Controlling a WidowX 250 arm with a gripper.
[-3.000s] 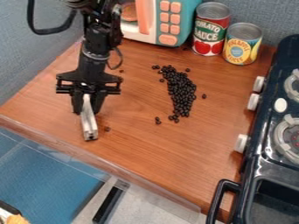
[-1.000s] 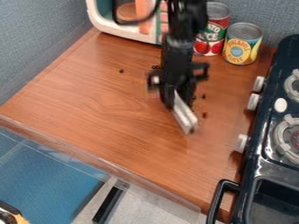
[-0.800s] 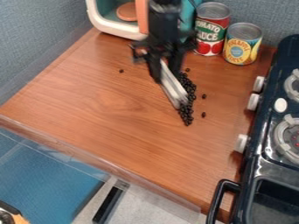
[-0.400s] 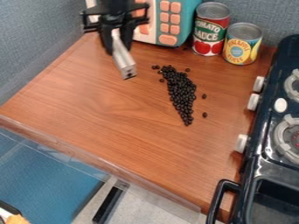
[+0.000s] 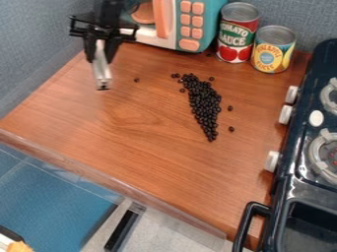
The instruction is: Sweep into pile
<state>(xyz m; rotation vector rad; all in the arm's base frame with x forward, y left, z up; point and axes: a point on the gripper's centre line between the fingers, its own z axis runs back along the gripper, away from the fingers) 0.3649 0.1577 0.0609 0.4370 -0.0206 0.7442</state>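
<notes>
The black gripper hangs over the upper left of the wooden counter, shut on a silver bar-shaped tool that points down toward the viewer. Right of the middle, the black beans lie in a long, narrow pile, wider at the back and tapering toward the front. A few beans lie loose: one between the tool and the pile, and others just right of the pile. The tool is well left of the pile and apart from it.
A toy microwave stands at the back, with a red tomato can and a yellow pineapple can beside it. The dark toy stove borders the counter on the right. A clear ledge runs along the front edge.
From the left front of the counter, the gripper and tool have moved toward the back. Stray beans formerly at the pile's lower left and near the tool's old spot now are gone from there.
</notes>
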